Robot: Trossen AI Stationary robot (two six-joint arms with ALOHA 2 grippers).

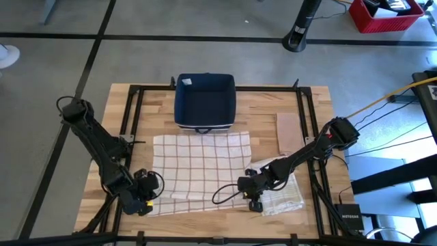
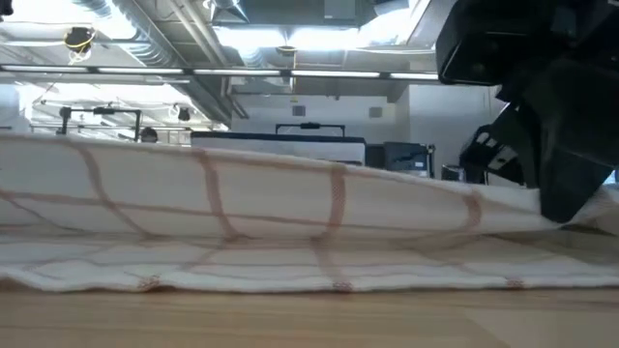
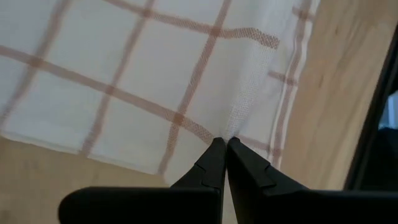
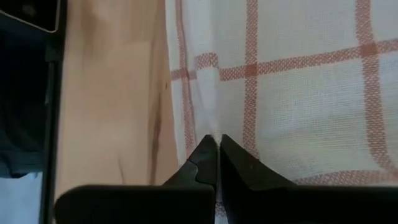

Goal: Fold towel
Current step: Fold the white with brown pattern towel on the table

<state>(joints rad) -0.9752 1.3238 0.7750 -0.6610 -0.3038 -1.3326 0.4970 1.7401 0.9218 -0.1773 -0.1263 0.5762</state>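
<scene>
**Two arms pinch a checked towel at the counter's near edge**

On the left of the wooden counter (image 1: 311, 102), the left gripper (image 1: 145, 203) sits low at the near left corner of the towel (image 1: 201, 164), a white cloth crossed with thin red-brown lines. The left wrist view shows its dark fingers (image 3: 211, 163) pressed together on a puckered bit of the towel's hem (image 3: 239, 118), with bare wood just beside the cloth's edge.

The towel lies spread flat across the middle of the counter, its far edge touching a dark blue bin (image 1: 205, 101) that stands at the back. Seen from counter height, the cloth (image 2: 290, 208) rises in a long, shallow ridge above its near hem.

To the right, the right gripper (image 1: 255, 203) rests at the towel's near right corner, beside a separate, crumpled cloth (image 1: 280, 195). Its fingers (image 4: 202, 160) are likewise closed tight on the towel's edge (image 4: 214, 93), next to a strip of bare wood. A folded pinkish-tan cloth (image 1: 289, 132) lies flat behind the right arm, near the counter's right side.
</scene>
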